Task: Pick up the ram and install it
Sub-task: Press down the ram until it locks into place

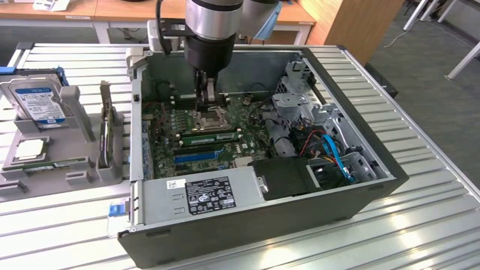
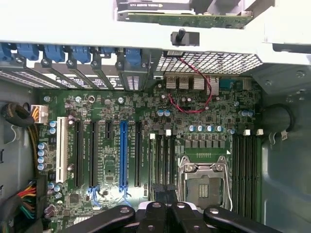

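Well, the pincer hangs over the open computer case with its 2 fingers squeezed shut, and nothing green shows between them, so it looks empty. Right below the pincer are the black memory slots, and the metal chip socket is just beside them. The ram is well apart from the pincer, outside the case toward the exterior view's left. It seems to be the thin green stick lying low on the gray holder, though it is small there and hard to be sure of. Near it on that holder stand a tall green card and a hard drive. So the picking-up step is not done yet. To do it well, the fingers should be spread apart before the pincer gets low. The pincer should turn so that 1 finger goes on each flat side of the stick. It should grab near the middle so the stick does not tip. It should go down gently, keep away from the tall card, and lift straight up.
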`<state>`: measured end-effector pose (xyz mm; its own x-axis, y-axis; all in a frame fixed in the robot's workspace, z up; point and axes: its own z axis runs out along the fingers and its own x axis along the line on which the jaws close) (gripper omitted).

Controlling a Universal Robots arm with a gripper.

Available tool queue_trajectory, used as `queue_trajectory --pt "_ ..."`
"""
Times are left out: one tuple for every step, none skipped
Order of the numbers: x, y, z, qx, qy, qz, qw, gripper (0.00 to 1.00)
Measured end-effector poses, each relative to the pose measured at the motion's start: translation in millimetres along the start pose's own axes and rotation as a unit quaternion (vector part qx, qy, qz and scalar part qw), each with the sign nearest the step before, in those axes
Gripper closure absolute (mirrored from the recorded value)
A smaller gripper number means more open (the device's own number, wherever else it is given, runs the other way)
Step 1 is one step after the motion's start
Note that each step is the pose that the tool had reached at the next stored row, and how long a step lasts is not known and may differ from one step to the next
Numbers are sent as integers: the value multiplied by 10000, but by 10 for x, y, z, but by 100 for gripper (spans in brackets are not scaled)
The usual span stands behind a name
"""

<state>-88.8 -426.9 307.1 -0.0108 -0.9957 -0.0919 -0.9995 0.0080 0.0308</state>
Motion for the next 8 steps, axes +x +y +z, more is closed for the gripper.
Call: queue_trajectory --pt "-1 0 -9 0 0 0 10000 90" --pt "-2 0 -17 0 0 0 10000 90" --pt "-2 1 -19 0 -1 0 10000 90" --pt "-2 1 -19 0 -1 0 10000 90" --pt "-2 1 -19 1 -1 0 10000 90" --pt "-2 0 -19 0 -1 0 10000 90" --pt "-2 0 -20 0 -1 0 10000 90" --pt "-2 0 -20 0 0 0 10000 90"
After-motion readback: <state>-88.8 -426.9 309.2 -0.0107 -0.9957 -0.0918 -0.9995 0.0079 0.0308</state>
